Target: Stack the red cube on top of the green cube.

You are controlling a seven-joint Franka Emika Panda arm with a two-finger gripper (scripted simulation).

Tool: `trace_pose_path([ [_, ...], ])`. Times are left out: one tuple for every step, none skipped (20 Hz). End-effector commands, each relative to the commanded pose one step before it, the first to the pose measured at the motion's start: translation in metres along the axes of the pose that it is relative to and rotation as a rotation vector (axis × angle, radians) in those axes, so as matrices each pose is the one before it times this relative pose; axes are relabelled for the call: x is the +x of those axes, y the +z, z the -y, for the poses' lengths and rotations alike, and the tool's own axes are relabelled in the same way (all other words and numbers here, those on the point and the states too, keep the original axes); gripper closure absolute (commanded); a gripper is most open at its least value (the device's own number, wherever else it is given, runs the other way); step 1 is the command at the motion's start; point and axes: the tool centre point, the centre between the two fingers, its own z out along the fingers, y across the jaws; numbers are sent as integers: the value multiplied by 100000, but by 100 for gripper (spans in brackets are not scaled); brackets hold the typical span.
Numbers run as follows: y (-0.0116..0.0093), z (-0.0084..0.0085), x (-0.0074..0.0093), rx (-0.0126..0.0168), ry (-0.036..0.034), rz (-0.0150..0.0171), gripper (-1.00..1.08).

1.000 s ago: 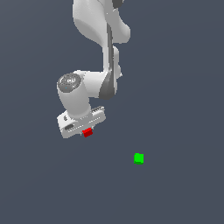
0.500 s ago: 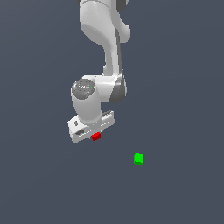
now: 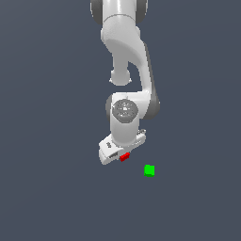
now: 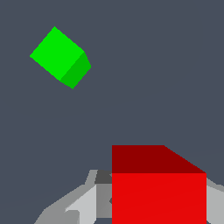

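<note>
Gripper (image 3: 123, 157) is clamped on the red cube (image 3: 124, 156) — the cube sits between the fingers under the white hand, lifted clear of the grey floor (image 3: 52, 188). In the wrist view the red cube (image 4: 158, 188) fills the foreground, with grey finger surfaces (image 4: 83, 203) showing on either side of it. The green cube (image 3: 149, 170) rests on the floor by itself, near the held cube but apart from it — toward the exterior view's right and a little lower in that view. In the wrist view the green cube (image 4: 59, 57) appears rotated relative to the red one, with bare floor between them. Arm (image 3: 127, 52) reaches down from above.
</note>
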Motion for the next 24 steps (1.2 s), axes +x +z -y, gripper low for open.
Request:
trace_pose_path([
  [522, 1665, 2144, -53, 59, -66, 108],
  [210, 619, 814, 0, 0, 0, 108],
  [199, 582, 772, 0, 0, 0, 108],
  [188, 548, 734, 0, 0, 0, 108],
  [178, 517, 699, 0, 0, 0, 108],
  [165, 479, 653, 0, 0, 0, 108],
  [194, 416, 591, 5, 23, 65, 108],
  [134, 387, 538, 0, 0, 0, 108],
  [121, 346, 487, 0, 0, 0, 108],
  [108, 308, 439, 0, 0, 0, 108],
  [96, 274, 396, 0, 0, 0, 108],
  [86, 244, 358, 0, 0, 0, 108],
  [77, 218, 322, 0, 0, 0, 108],
  [69, 193, 288, 0, 0, 0, 108],
  [60, 169, 256, 0, 0, 0, 108],
  [53, 146, 225, 0, 0, 0, 108],
  [45, 124, 196, 0, 0, 0, 108],
  [38, 103, 168, 0, 0, 0, 108],
  [41, 131, 160, 10, -68, 10, 108],
  [25, 65, 116, 0, 0, 0, 108],
  [19, 48, 92, 0, 0, 0, 108],
  [14, 33, 69, 0, 0, 0, 108],
  [9, 21, 48, 0, 0, 0, 108],
  [5, 11, 28, 0, 0, 0, 108],
])
